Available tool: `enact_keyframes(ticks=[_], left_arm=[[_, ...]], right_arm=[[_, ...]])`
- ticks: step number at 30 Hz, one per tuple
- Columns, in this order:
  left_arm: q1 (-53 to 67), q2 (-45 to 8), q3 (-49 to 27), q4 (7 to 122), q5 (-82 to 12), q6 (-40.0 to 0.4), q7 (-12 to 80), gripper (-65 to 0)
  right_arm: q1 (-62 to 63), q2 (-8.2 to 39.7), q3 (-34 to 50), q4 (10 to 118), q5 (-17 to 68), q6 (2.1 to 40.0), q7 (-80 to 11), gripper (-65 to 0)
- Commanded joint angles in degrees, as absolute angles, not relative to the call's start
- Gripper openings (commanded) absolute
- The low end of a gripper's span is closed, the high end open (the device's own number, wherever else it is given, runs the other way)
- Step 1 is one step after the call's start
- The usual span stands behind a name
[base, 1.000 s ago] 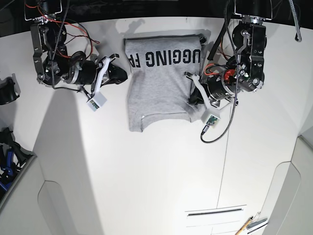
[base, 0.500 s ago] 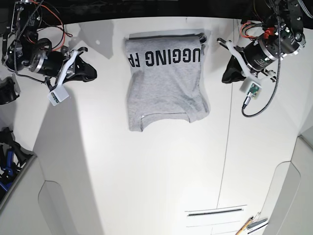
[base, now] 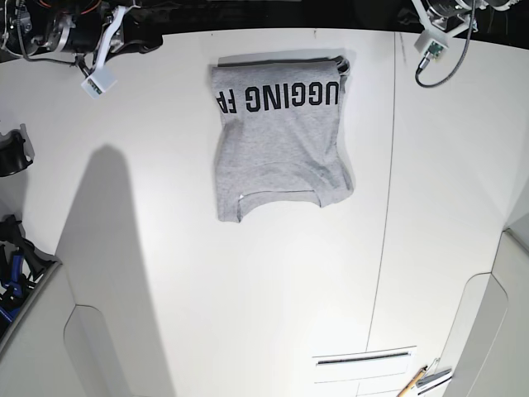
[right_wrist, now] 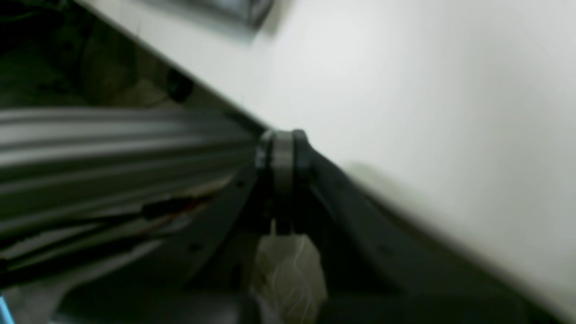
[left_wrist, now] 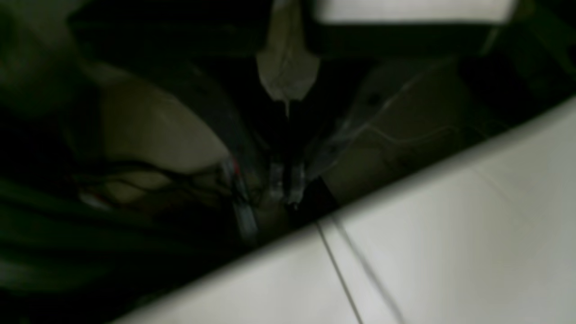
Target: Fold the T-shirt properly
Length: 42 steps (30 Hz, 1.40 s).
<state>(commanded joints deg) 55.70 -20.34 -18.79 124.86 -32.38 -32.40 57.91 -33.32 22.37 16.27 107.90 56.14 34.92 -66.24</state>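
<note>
Both my arms sit tucked at the table's [base: 248,314] far corners, right arm [base: 91,50] and left arm [base: 438,25] well apart from the folded grey T-shirt [base: 277,141] lying flat mid-table, lettering up. Can't tell how either claw stands, wrist views too blurry.

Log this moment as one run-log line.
object: light grey folded cotton T-shirt with black block letters, flat on white table | arms: at table's far edge, off shirt | pincers: not visible | wrist views: blurred
</note>
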Motion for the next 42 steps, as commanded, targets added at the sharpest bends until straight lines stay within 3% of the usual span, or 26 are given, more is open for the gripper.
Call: enact_keyframes(ticks=[7,11,17,21,25,34,39,42], left_arm=[[66.52,-20.38,-18.76,120.79,-31.03,-32.42,56.69,-65.0],[68.05,-21.76,-17.02,109.56,-30.52,-32.32,48.53,-65.0],[63.48,-23.18,-5.93,89.38,-25.98,-31.70,36.69,-65.0],[57.91,-23.18,1.80,78.87,-23.79,-23.81,35.68,-65.0],[51.79,-23.18,8.21,68.69,-22.65,-16.64,28.25,-65.0],[31.07,-22.37,28.10,46.89,-22.61,-14.28,21.63,-65.0],[23.00,-20.18,41.74,37.71,-22.74,1.67,8.14,-65.0],[19.31,-18.15,47.57,34.33,-25.23,7.70,7.27,-65.0]], right_arm=[[-43.48,22.39,16.25,107.87,55.90,34.87,-66.26,-65.0],[-47.59,22.37,15.64,107.07,53.58,34.87,-64.64,-65.0],[-48.75,23.22,9.72,99.02,48.21,34.74,-59.00,-65.0],[-48.75,25.30,2.50,92.20,43.88,34.72,-54.37,-65.0],[-47.18,26.00,-3.51,84.99,36.12,34.70,-42.30,-65.0],[-28.45,25.54,-16.47,59.07,21.50,34.09,-22.83,-65.0],[-19.70,24.43,-20.05,47.05,16.40,34.09,-22.70,-65.0],[-16.49,23.59,-20.16,43.29,15.35,34.09,-22.68,-65.0]])
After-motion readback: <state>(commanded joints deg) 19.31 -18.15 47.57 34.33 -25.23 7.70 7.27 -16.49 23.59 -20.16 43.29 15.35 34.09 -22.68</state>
